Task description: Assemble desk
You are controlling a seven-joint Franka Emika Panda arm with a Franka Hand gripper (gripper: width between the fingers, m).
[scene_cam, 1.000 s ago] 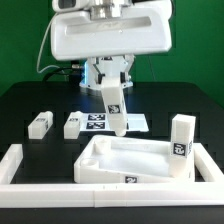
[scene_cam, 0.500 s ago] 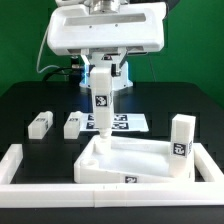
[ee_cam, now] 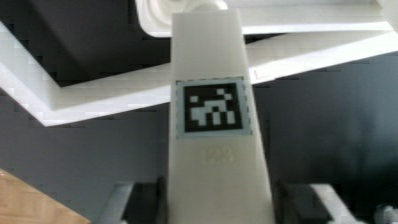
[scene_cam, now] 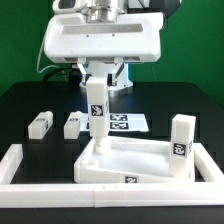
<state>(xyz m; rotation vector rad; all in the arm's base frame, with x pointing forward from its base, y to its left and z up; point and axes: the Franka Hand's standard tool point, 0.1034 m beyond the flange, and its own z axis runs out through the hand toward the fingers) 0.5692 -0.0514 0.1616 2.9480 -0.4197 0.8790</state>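
The end effector (ee_cam: 222, 200) grasps one upright leg block (scene_cam: 96, 108), its lower end just above a corner of the tabletop panel (scene_cam: 140, 158).

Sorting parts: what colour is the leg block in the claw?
White leg block, black-and-white tag; wrist view.

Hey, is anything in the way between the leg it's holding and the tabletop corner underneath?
Nothing visible. The leg hangs upright, its lower end just above the near corner of the tabletop on the exterior view's left.
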